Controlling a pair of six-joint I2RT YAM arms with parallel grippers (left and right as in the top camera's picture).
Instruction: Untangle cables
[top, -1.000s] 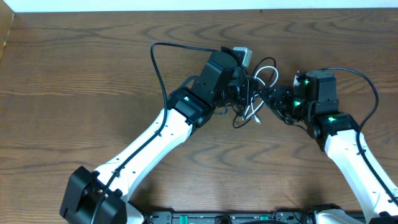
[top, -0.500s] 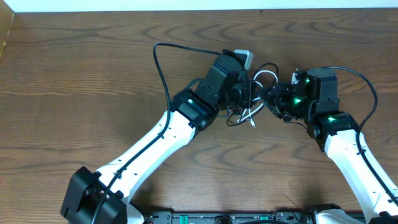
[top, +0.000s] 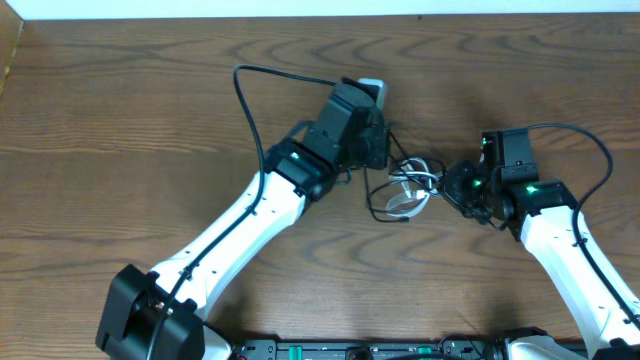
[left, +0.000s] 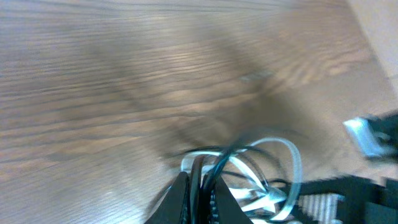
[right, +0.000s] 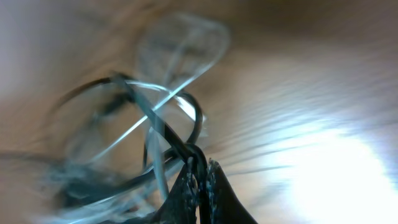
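Cables (top: 405, 190) knotted between both arms

The knot hangs between the grippers, right of centre. My left gripper (left: 200, 186) is clamped on a strand, seemingly the black cable (right: 198, 121); my right gripper (right: 200, 169) pinches it too. The white cable (left: 296, 167) loops loose. Both look light, limp, slippery: I'd grip near a plug and pull gently.

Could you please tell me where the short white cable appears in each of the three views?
Overhead: the thin white cable lies coiled just right of the picture's centre.
Left wrist: it is the pale loop at lower right.
Right wrist: it shows as blurred pale strands left of centre.
Shared landmark: the thin black cable tangled through it.
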